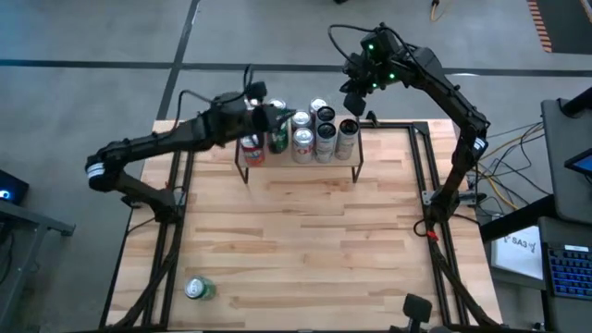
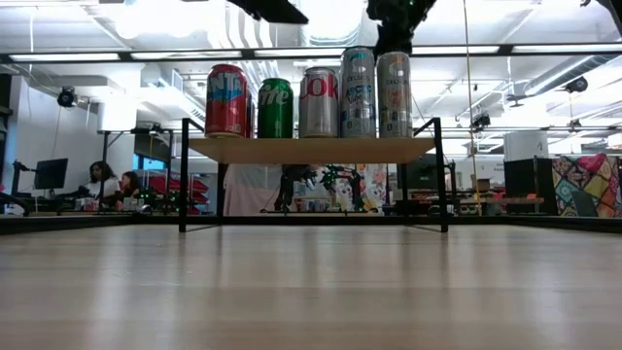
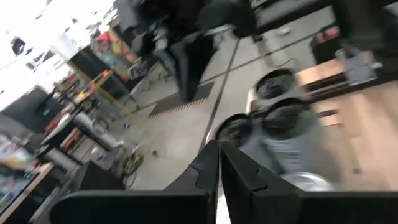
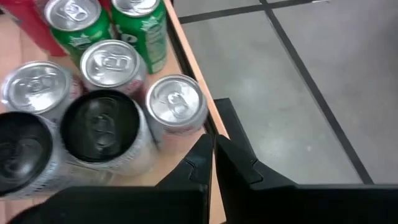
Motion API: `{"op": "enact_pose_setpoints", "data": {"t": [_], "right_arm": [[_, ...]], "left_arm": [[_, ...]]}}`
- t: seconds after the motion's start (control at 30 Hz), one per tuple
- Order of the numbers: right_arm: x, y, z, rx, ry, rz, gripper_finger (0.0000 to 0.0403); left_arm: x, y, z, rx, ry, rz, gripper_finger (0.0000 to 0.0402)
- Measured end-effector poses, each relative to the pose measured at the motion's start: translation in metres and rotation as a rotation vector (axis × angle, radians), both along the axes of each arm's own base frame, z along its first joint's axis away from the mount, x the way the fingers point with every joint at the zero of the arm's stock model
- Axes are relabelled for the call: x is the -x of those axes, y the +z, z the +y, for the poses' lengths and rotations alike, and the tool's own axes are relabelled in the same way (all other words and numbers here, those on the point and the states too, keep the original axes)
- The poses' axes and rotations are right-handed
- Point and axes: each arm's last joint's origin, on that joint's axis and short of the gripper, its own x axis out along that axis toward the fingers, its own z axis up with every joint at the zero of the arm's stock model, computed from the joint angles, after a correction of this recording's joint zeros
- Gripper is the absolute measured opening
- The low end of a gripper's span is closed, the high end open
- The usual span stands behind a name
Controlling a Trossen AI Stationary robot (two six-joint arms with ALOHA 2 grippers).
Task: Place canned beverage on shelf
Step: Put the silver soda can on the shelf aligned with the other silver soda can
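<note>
The shelf (image 1: 298, 166) stands at the table's far middle on thin black legs, and several cans stand upright on its board (image 2: 311, 149): two red ones (image 2: 225, 100), two green ones (image 2: 275, 108), and silver ones (image 2: 319, 102). Another green can (image 1: 197, 289) rests on the tabletop near the front left corner. My left gripper (image 1: 277, 117) hovers shut above the shelf's left cans, with blurred can tops (image 3: 280, 118) ahead of its fingers. My right gripper (image 1: 355, 92) hangs shut above the shelf's far right end, over the can tops (image 4: 112, 65).
The wide wooden tabletop (image 1: 296, 250) stretches bare in front of the shelf. Black frame rails (image 1: 433, 185) run along the table's sides. Beyond the table lie desks, monitors and seated people (image 2: 102, 180).
</note>
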Motion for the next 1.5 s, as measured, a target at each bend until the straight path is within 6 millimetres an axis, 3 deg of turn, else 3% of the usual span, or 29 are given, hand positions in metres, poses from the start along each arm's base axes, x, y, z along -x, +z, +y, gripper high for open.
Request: {"op": "enact_pose_setpoints", "data": {"t": [0.23,0.43,0.63,1.03,1.17,1.5], "right_arm": [[0.004,0.0,-0.005,0.012,-0.003,0.005,0.0009],[-0.001,-0.006,-0.01,0.041,0.042,0.023,0.0009],[-0.005,-0.016,-0.018,0.005,0.045,0.03,0.0009],[-0.014,-0.014,-0.026,0.104,0.077,-0.038,0.0009],[-0.014,-0.014,-0.026,0.065,0.036,-0.051,0.0009],[0.003,-0.032,-0.041,-0.016,0.058,0.001,0.0009]], "left_arm": [[-0.022,0.0,0.04,0.062,0.097,0.034,0.0],[-0.043,-0.008,0.055,0.075,0.111,0.086,0.0],[-0.05,-0.015,0.069,0.07,0.133,0.111,0.0],[-0.049,-0.018,0.072,0.131,0.148,0.101,0.0],[-0.044,-0.014,0.072,0.127,0.154,0.093,0.0],[-0.017,-0.005,0.064,0.172,0.062,0.057,0.0]]}}
